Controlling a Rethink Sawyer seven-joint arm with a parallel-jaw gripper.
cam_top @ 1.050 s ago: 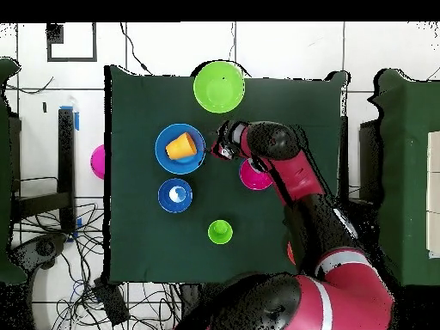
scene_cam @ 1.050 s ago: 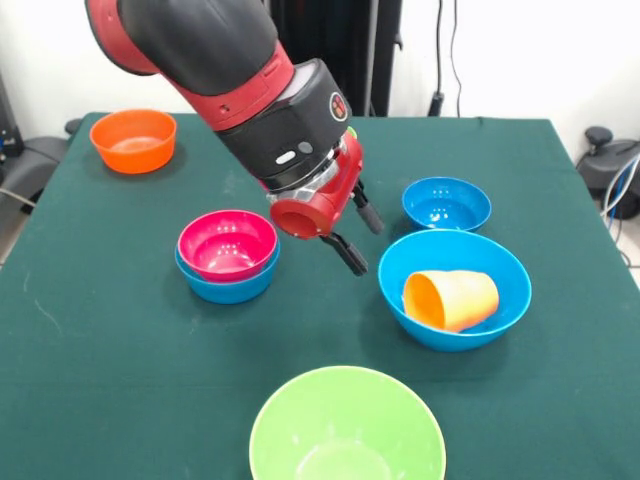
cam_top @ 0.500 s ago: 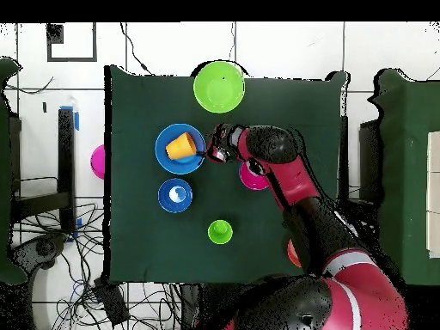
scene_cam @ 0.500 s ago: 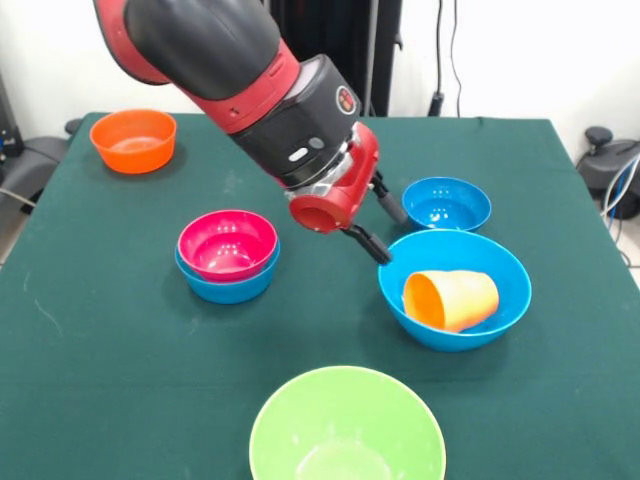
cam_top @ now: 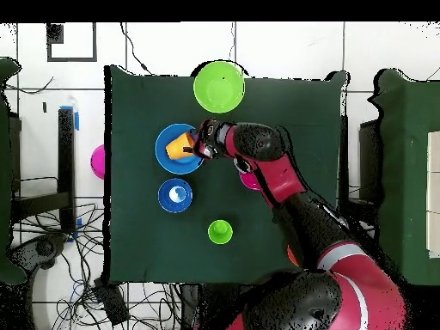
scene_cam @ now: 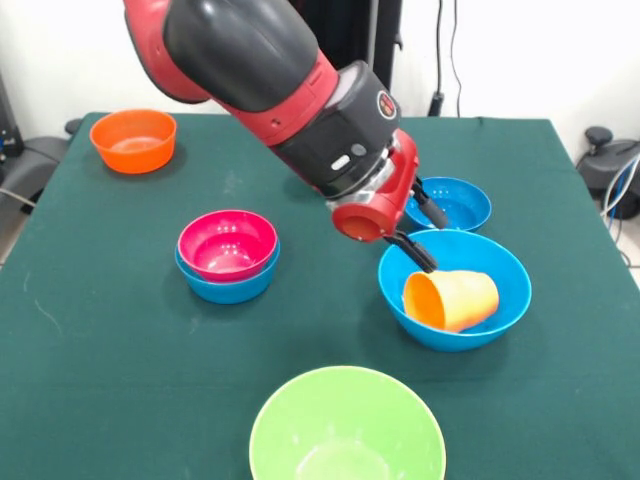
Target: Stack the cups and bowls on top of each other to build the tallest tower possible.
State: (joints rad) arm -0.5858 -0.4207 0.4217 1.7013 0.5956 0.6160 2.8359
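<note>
The only tower so far is the pink-red bowl (scene_cam: 227, 243) nested in a small blue bowl (scene_cam: 229, 284). The gripper (scene_cam: 422, 230), fingers spread and empty, hangs over the large blue bowl's (scene_cam: 470, 335) rim beside the orange cup (scene_cam: 451, 298) lying tipped inside. The lime green bowl (scene_cam: 346, 423), orange bowl (scene_cam: 133, 140), second small blue bowl (scene_cam: 447, 203) and green cup (cam_top: 220, 231) remain unstacked.

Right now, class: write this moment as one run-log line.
gripper: open, over large blue bowl rim | orange-yellow cup: on its side inside bowl, ungrasped | pink-red bowl: nested in small blue bowl

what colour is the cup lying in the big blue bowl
Orange-yellow ribbed plastic cup; the front view shows it best.
</note>
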